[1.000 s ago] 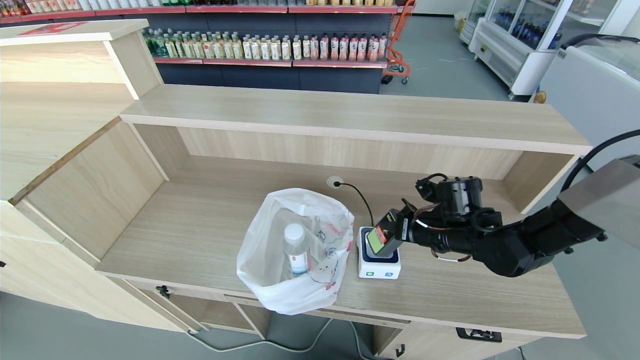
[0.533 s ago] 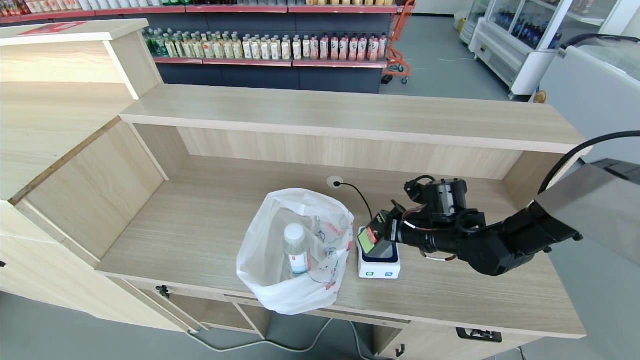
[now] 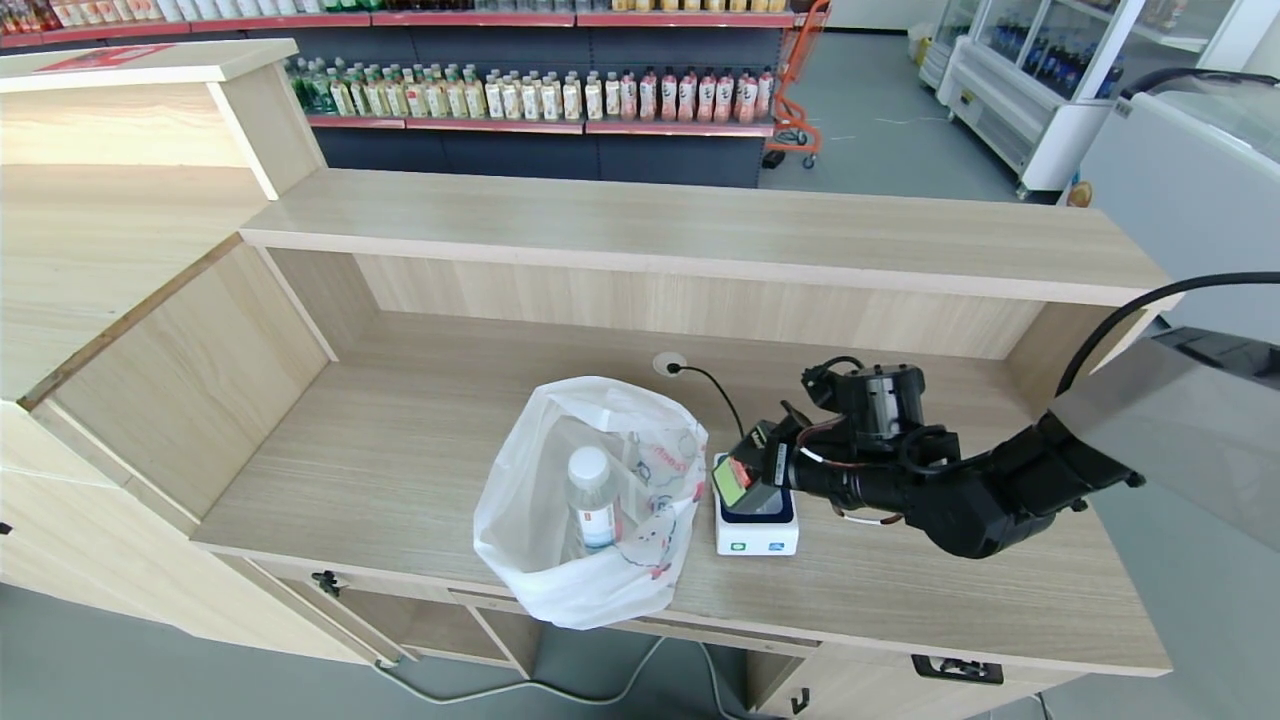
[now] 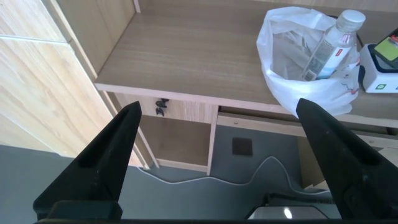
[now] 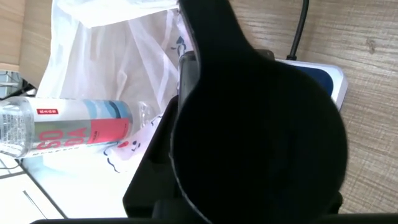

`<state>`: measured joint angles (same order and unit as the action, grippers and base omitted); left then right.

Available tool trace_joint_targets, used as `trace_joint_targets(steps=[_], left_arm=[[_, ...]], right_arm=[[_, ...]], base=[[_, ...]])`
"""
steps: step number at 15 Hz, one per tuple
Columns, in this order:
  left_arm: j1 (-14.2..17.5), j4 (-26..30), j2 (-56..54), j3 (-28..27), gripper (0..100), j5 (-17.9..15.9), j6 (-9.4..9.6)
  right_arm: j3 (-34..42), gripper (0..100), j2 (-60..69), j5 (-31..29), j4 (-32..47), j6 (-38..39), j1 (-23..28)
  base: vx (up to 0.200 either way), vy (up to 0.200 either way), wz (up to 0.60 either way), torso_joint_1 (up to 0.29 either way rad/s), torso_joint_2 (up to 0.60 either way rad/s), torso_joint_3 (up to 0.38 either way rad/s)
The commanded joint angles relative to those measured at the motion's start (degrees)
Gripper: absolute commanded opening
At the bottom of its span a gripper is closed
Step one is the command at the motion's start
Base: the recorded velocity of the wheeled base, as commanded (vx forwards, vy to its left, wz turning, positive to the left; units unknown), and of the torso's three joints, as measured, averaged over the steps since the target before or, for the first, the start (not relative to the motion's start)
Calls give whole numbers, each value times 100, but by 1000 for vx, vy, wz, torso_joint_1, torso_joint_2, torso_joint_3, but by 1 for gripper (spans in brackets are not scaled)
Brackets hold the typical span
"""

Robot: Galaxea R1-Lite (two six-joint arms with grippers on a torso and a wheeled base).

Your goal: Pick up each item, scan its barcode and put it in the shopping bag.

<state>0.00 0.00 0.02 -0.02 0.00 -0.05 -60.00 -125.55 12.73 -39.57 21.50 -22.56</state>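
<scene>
— White plastic, entry one: the shopping bag (image 3: 530, 570), lower middle of the head view, standing open on the table (image 3: 400, 450). What do we list inside it?

— One clear bottle (image 3: 592, 497), white cap, red and blue label, standing in the bag. From where it lies, we count that item as done.

— Entry two?

— One small box (image 3: 735, 483), green face with a red band. The right tool (image 3: 750, 470) pinches it, fingers pressed against its sides. It sits just right of the bag in the frame, tilted, low over the white scanner (image 3: 757, 522) at the edge nearest the bag.

— Touching the scanner?

— We cannot tell. It is close above it at the least.

— Has it been scanned?

— Nothing we see shows a read. We judge it to be at the scanning step, or just past it. It is not yet in the bag.

— Entry three, the left tool (image 4: 219, 109)?

— Fingers spread wide, holding nothing. It hangs out past the table's front edge, well apart from the bag.

— What do we enter as outstanding?

— The box has to go into the bag, beside the bottle. The bag's mouth is open and next to the scanner, so we judge the carry to be short.
</scene>
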Motion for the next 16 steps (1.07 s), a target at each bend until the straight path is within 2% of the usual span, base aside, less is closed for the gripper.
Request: trace_joint_targets(steps=[1,3,7,10,14,16], left_arm=[[0,0,-2,2,100,0,-4],[0,0,-2,2,100,0,-4],[0,0,-2,2,100,0,-13],[0,0,-2,2,100,0,-4],[0,0,-2,2,100,0,5],[0,0,-2,2,100,-9,5]], right_arm=[[15,0,136,-16,2,3,-2],[94,0,549,-77,20,-41,42],[112,0,1692,-95,99,-779,261],[94,0,2281,-104,916,-1061,42],[-205,0,1894,-192,1039,-1342,-178],[-302,0,1551,-200,1074,-1553,-125]], base=[[0,0,0,0,0,0],[0,0,0,0,0,0],[0,0,0,0,0,0],[0,0,0,0,0,0],[0,200,0,-1,0,5],[0,0,0,0,0,0]])
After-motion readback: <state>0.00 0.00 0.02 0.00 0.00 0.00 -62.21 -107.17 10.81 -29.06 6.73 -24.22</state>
